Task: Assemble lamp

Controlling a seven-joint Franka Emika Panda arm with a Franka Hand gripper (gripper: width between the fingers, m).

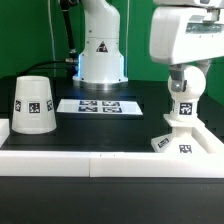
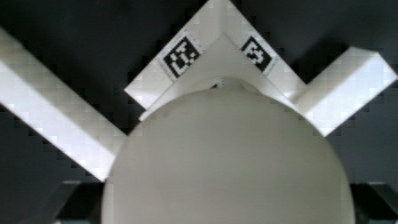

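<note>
My gripper (image 1: 184, 88) is shut on the bulb (image 1: 183, 108) at the exterior view's right. It holds the bulb upright, stem down, on or just above the flat angular base (image 1: 172, 143); I cannot tell whether they touch. The base lies in the corner by the white rail. In the wrist view the bulb's round head (image 2: 222, 150) fills the middle between my gripper's (image 2: 222, 208) fingers, and the tagged base (image 2: 217, 55) shows beyond it. The large tapered shade (image 1: 33, 104) stands mouth down at the exterior view's left, apart from the arm.
The marker board (image 1: 100, 105) lies flat in front of the white robot pedestal (image 1: 101, 55). A white rail (image 1: 100, 162) borders the black table at the front and right; its bars (image 2: 45, 100) meet in a corner round the base.
</note>
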